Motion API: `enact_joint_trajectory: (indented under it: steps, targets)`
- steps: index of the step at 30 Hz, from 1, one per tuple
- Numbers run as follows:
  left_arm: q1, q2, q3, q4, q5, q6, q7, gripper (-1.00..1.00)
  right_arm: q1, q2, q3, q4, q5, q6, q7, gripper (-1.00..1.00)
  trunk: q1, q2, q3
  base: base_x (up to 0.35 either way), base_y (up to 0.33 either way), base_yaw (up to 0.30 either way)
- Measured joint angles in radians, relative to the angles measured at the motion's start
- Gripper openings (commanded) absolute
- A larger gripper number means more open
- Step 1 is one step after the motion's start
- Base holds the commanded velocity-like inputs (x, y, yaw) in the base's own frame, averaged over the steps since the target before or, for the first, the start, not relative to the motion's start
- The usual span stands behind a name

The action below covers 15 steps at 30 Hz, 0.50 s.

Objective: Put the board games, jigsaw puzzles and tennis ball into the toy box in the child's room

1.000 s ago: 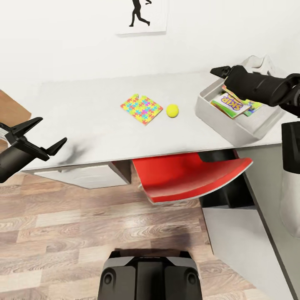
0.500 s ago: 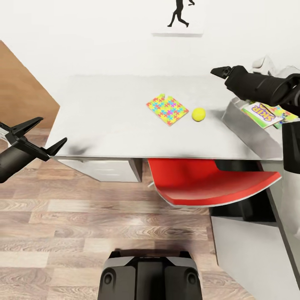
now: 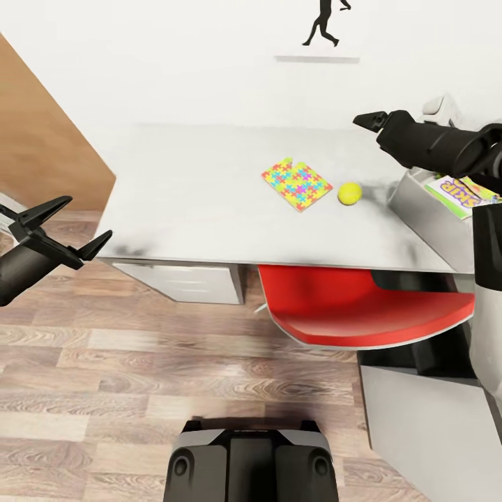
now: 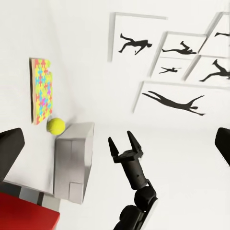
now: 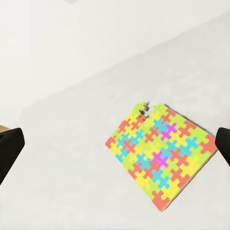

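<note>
Two toys lie near the middle of the pale grey counter (image 3: 195, 188): a flat multicoloured jigsaw puzzle (image 3: 296, 184) and, just beside it toward the right edge, a small yellow tennis ball (image 3: 349, 193). At that right edge sits the grey toy box (image 3: 425, 219), holding a colourful board game (image 3: 460, 189). The left hand (image 3: 61, 236) hangs spread and empty off the counter's left edge, while the right hand (image 3: 371, 120), also spread, hovers above the counter's far right corner.

One piece of lettering can be made out — purple capitals, seemingly "SKIP", cut off by the frame's edge, on the white-and-yellow board game box (image 3: 460, 193) lying in the grey toy box (image 3: 425, 216) at the tabletop's right end. The wall pictures (image 4: 172, 72) carry black running silhouettes — no words.
</note>
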Motion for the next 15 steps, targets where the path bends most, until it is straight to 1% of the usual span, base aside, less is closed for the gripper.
enact_joint_trajectory:
  steps: [6,9,10,11,13,15]
  targets:
    - [0.0,0.0,0.0,0.0,0.0,0.0,0.0,1.0,0.004,-0.005,-0.001,0.053,0.002,0.011,-0.001,1.0,0.0,0.0,0.0,0.0,0.247,0.007]
    - [0.0,0.0,-0.001,0.0,0.0,0.0,0.001,1.0,0.007,-0.006,-0.002,0.106,0.006,0.057,-0.004,1.0,0.0,0.0,0.0,0.0,0.248,0.003]
    - [0.0,0.0,-0.001,0.0,0.0,0.0,0.001,1.0,0.007,-0.006,-0.002,0.107,0.005,0.057,-0.004,1.0,0.0,0.0,0.0,0.0,0.206,0.002]
    - [0.0,0.0,-0.001,0.0,0.0,0.0,0.001,1.0,0.007,-0.006,-0.003,0.124,0.007,0.078,-0.008,1.0,0.0,0.0,0.0,0.0,0.165,0.002]
    - [0.0,0.0,-0.001,0.0,0.0,0.0,0.001,1.0,0.008,-0.007,-0.005,0.156,0.01,0.121,-0.029,1.0,0.0,0.0,0.0,0.0,0.118,0.001]
    - [0.0,0.0,-0.001,0.0,0.0,0.0,0.001,1.0,0.008,-0.008,-0.007,0.177,0.011,0.155,-0.069,1.0,0.0,0.0,0.0,0.0,0.084,0.001]
